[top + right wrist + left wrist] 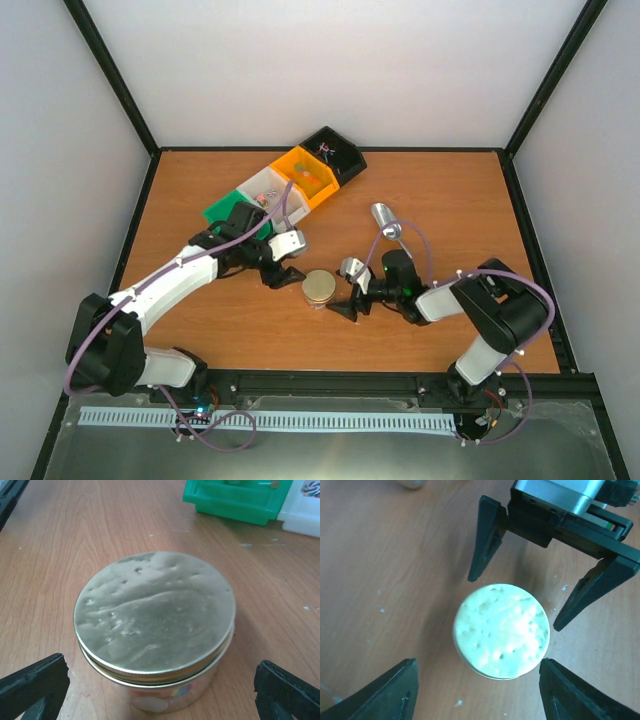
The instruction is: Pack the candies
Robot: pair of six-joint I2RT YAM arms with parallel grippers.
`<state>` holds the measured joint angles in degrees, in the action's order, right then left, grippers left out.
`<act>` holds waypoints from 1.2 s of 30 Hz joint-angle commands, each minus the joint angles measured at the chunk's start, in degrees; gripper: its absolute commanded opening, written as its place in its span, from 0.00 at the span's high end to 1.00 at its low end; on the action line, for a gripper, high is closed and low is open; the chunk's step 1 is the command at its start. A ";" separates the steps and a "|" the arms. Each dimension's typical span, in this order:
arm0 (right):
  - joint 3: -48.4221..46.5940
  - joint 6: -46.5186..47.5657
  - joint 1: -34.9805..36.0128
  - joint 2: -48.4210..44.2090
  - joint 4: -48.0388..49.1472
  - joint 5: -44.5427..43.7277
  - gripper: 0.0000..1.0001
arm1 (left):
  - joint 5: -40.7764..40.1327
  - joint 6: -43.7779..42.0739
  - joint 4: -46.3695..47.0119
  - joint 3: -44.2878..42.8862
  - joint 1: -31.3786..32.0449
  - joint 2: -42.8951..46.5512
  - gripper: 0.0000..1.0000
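A short clear jar (320, 289) with a round gold lid (155, 612) stands on the wooden table between both grippers. Through its wall I make out coloured candies (176, 701). My left gripper (285, 273) is at the jar's left and, in the left wrist view, hangs over the lid (501, 630). Left gripper (477, 667) is open; one fingertip (546, 666) is next to the lid's rim and the other stands well off. My right gripper (346, 298) faces the jar from the right, and right gripper (160, 662) is open with wide gaps either side. More candies (308, 176) lie in the bins.
A row of bins runs diagonally at the back: green (222, 212), white (272, 180), orange (290, 160) and black (345, 150). A shiny metal scoop (385, 222) lies behind the right gripper. The green bin (235, 502) is beyond the jar in the right wrist view.
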<state>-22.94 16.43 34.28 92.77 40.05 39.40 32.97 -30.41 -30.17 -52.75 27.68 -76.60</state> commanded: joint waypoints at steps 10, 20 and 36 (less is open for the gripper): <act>-1.37 -0.87 3.26 11.43 14.85 -0.49 0.00 | -1.60 -6.61 1.98 3.49 6.45 -0.88 0.39; -3.59 -1.25 4.56 16.26 14.77 -4.25 0.00 | -3.22 -7.95 4.57 5.87 7.28 -0.85 0.44; -3.85 1.88 5.31 17.44 13.02 -4.13 0.16 | -5.83 -14.12 10.81 10.76 11.04 -1.16 0.54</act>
<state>-26.87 17.47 39.00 109.19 51.90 35.48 30.22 -38.26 -23.70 -43.24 36.16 -77.47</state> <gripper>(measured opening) 0.857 0.474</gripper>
